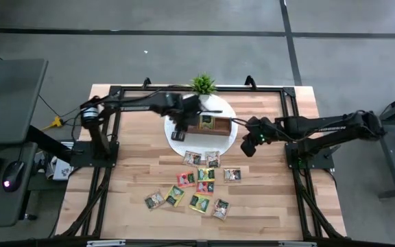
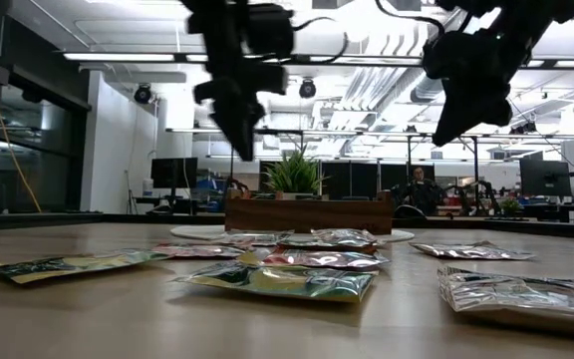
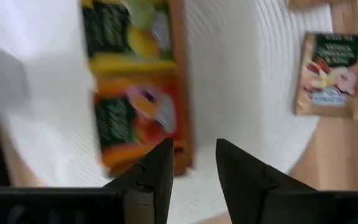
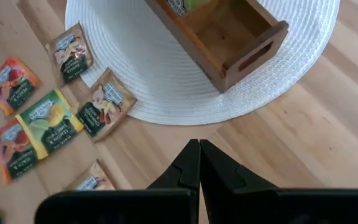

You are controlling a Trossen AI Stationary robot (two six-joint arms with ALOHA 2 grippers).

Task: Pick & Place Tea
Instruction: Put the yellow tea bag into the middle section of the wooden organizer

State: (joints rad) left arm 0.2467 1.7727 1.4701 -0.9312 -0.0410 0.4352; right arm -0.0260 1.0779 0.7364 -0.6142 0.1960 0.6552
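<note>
Left wrist view: tea (image 3: 135, 118) beyond jaws.

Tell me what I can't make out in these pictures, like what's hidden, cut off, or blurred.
- Wooden tray, high view: the left arm covers its left end, hiding what lies there.
- Tray, right wrist view: the top edge cuts it off; only the empty end compartment shows whole.
- Tea sachets in the tray, left wrist view: motion blur, labels unreadable.
- Loose tea sachets, high view: print too small to read.
</note>
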